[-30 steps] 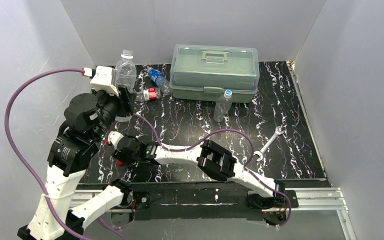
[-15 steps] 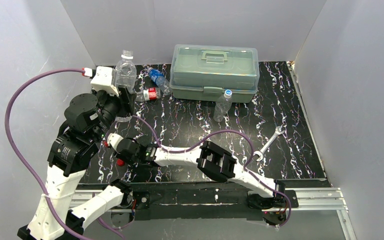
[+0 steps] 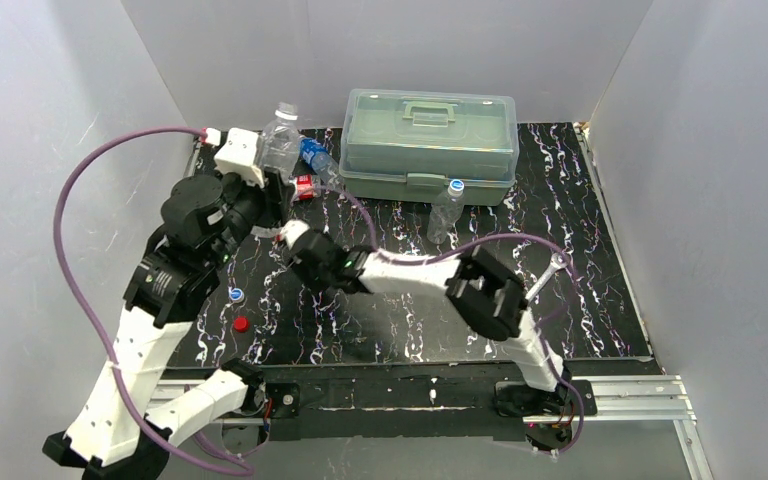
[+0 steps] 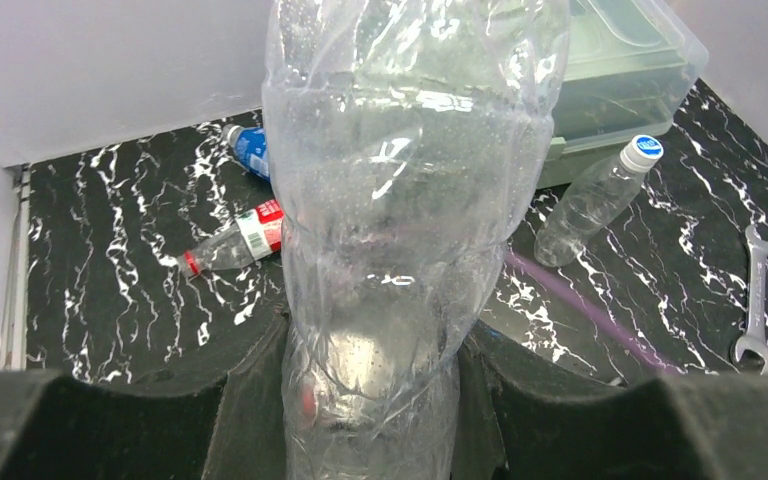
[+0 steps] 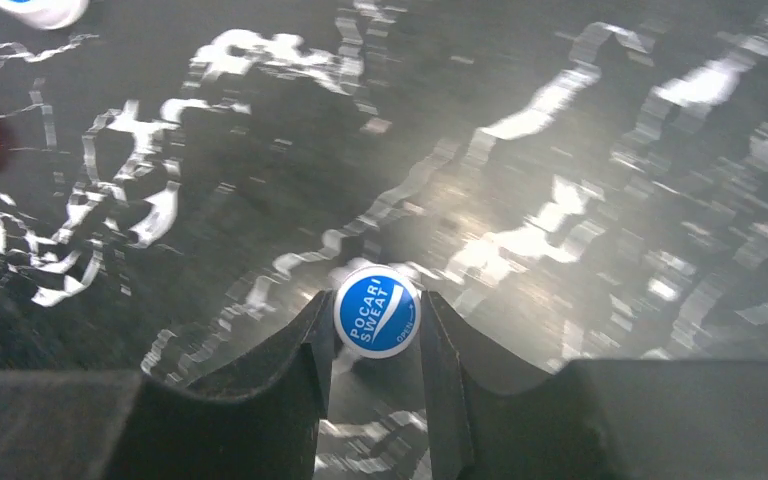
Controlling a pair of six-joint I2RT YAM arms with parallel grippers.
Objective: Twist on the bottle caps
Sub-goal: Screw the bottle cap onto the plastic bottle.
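Lying loose, near left: white-and-blue cap (image 3: 235, 294) and red cap (image 3: 242, 323), close together but not touching, on the black marbled table (image 3: 600, 300).
Left gripper (image 4: 370, 400): clamped on the lower body of the plain bottle (image 4: 400, 180), which it holds roughly upright at the far left.
Right gripper (image 5: 376, 318): fingers narrow, pinching a blue cap (image 5: 377, 305) printed "POCARI SWEAT" by its rim, above the table, near the left gripper.
Red-label bottle (image 4: 235, 240): on its side on the table, behind the grippers.
Blue-label bottle (image 4: 250, 150): on its side, near the back wall, by the box's left end.
Box (image 3: 428, 140): translucent, lid down, back centre.
Small bottle (image 4: 595, 200): standing just in front of the box, blue-and-white cap (image 4: 643, 152) on its neck.
Wrench (image 3: 538, 285): flat on the table at right, well apart from the bottles.
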